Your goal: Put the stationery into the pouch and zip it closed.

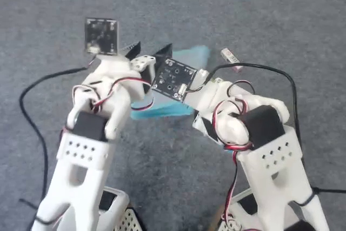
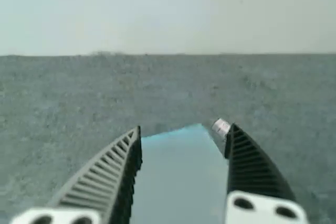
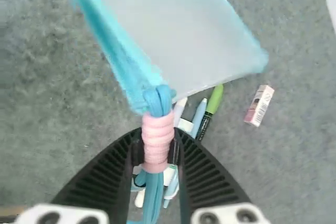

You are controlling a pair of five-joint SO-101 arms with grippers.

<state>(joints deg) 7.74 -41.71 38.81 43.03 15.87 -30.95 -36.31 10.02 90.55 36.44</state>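
Note:
A translucent teal pouch (image 3: 173, 35) is tilted up off the grey carpet. My right gripper (image 3: 157, 135) is shut on its pink zip pull (image 3: 156, 140) and the blue strap. Several pens, among them a green pen (image 3: 212, 100) and a blue one (image 3: 199, 113), poke out from under the pouch's edge. A small pink and white eraser (image 3: 259, 106) lies on the carpet beside them. My left gripper (image 2: 185, 127) is open, its fingers on either side of the pouch (image 2: 181, 166), with the eraser (image 2: 220, 127) just past one fingertip. From above, the pouch (image 1: 190, 58) lies between the two arms and the eraser (image 1: 230, 55) to its right.
Grey carpet (image 1: 281, 31) covers the table up to a pale wall (image 2: 168, 9) at the back. Black cables (image 1: 32, 112) loop beside the arms. The arm bases (image 1: 81, 187) stand at the near edge.

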